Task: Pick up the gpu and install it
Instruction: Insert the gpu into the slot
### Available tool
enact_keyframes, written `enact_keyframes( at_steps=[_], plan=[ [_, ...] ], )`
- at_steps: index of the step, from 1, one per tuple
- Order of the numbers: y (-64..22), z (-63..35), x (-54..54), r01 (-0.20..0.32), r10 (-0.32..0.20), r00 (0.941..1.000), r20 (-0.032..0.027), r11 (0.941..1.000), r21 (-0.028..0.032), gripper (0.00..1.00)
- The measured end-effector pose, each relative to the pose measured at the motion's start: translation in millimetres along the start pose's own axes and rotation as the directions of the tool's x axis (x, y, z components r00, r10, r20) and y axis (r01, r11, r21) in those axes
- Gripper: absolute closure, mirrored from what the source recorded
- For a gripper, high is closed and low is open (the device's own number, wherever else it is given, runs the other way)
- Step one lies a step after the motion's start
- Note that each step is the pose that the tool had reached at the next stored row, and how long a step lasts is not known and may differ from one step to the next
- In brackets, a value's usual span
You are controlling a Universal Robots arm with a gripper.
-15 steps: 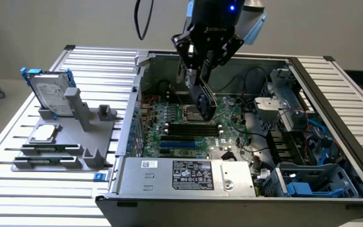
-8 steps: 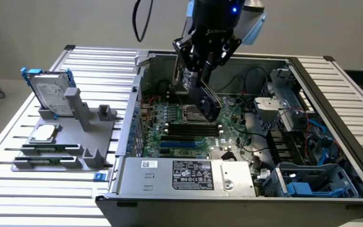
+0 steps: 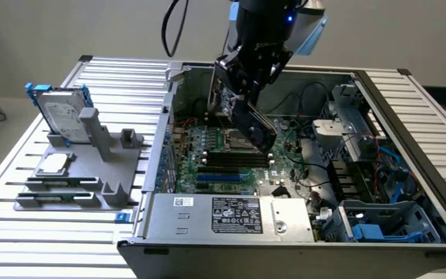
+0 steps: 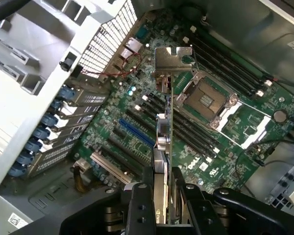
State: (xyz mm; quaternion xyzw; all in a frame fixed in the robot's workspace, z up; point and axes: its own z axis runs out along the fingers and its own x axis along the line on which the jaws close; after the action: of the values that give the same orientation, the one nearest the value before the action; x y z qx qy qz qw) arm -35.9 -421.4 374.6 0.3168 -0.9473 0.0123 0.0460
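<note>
claw [image 4: 161, 196] is clenched on the upper long edge of the gpu [image 4: 164, 132], near the middle. the card sticks out to both sides of the claw, held above the motherboard and not seated, long axis roughly level, silver bracket [image 4: 172, 59] at one end. thin green board, black shroud.

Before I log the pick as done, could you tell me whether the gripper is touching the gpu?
Touching. The wrist view shows the gripper closed on both faces of the gpu, held edge-on over the motherboard.
</note>
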Motion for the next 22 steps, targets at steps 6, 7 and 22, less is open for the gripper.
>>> enact_keyframes(
  at_steps=[6, 7, 22],
  plan=[
    [-0.1, 4.6, -0.4, 0.109, -0.109, 0.994, 0.0103, 0.9941, -0.0011, 0.74],
    [-0.1, 5.2, -0.5, 0.127, -0.127, 0.9918, 0.0127, 0.9919, -0.0018, 0.74],
    [-0.1, 12.6, -1.2, 0.389, -0.389, 0.9208, 0.0283, 0.9213, 0.0166, 0.74]
  ],
)
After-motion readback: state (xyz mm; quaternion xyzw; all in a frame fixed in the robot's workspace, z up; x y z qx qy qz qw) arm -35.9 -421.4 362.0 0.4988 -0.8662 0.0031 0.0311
